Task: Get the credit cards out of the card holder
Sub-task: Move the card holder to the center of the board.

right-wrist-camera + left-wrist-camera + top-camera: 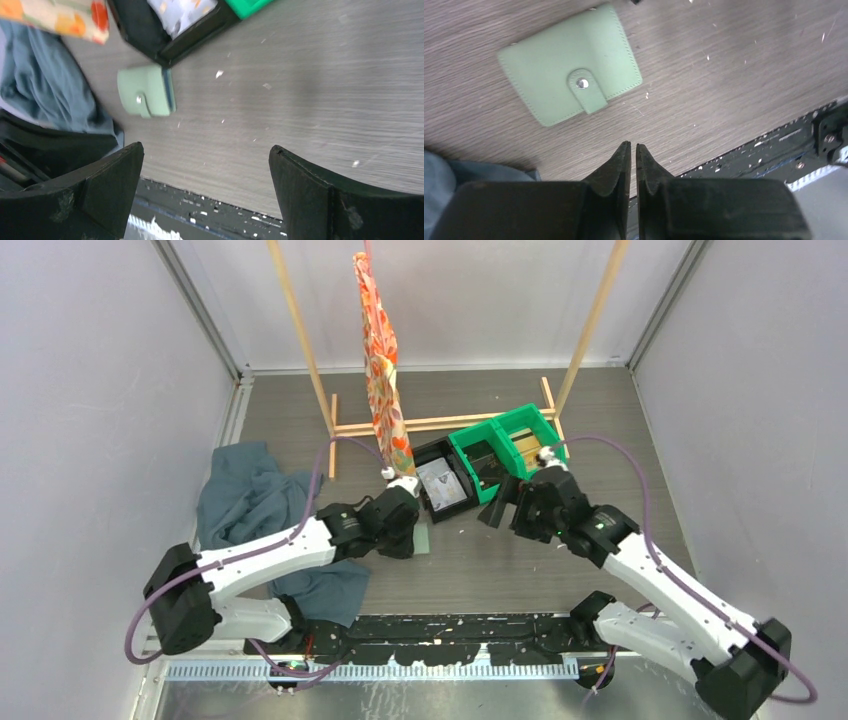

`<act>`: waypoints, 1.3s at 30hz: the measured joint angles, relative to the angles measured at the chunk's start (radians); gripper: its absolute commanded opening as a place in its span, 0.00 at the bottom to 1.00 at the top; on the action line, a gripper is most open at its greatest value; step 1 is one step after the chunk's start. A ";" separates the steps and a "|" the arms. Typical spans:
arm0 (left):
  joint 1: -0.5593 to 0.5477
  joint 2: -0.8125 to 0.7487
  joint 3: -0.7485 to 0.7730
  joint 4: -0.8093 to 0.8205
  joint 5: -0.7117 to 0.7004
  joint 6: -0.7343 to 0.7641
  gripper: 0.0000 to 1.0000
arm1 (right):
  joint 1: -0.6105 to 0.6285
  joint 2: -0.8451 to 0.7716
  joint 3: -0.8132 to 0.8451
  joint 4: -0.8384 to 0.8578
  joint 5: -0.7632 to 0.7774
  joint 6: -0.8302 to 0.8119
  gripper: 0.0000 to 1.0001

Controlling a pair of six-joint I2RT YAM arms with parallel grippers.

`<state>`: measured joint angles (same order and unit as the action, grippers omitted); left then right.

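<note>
Card holder [569, 67] lies closed on seemingly wooden grey table [734, 75] between pale walls [100, 390]; left hand [634, 146] together, right hand [205, 150] apart.

Left fingers [621, 170] pressed nearly together; right fingers [115, 185] spread wide.

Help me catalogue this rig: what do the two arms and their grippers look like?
Both the left arm and right arm have white links, black joints and bases, and a purple cable looping along each. The left gripper and right gripper have black, wedge-shaped fingers.
</note>
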<state>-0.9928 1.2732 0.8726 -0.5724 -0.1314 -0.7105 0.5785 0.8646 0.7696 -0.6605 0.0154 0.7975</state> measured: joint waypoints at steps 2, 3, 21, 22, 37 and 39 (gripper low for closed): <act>0.020 -0.036 -0.010 -0.012 -0.018 -0.039 0.13 | 0.085 0.045 -0.014 0.034 0.004 0.028 1.00; 0.039 -0.040 -0.013 -0.015 -0.019 -0.053 0.14 | 0.126 0.073 -0.014 0.048 0.013 0.039 1.00; 0.271 0.030 -0.051 -0.065 -0.007 -0.066 0.19 | 0.324 0.105 0.013 0.066 0.288 0.159 0.98; 0.289 0.029 -0.056 -0.066 -0.006 -0.062 0.19 | 0.324 0.089 0.006 0.063 0.303 0.165 0.98; 0.323 0.066 -0.019 -0.049 0.092 -0.029 0.20 | 0.451 0.172 0.006 0.038 0.444 0.235 0.69; 0.333 0.066 -0.019 -0.047 0.103 -0.018 0.20 | 0.494 0.231 0.028 0.039 0.478 0.241 0.65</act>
<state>-0.6594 1.3396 0.8539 -0.6189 -0.0288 -0.7288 1.0725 1.0954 0.7979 -0.6216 0.4938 1.0389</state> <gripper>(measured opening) 0.203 0.718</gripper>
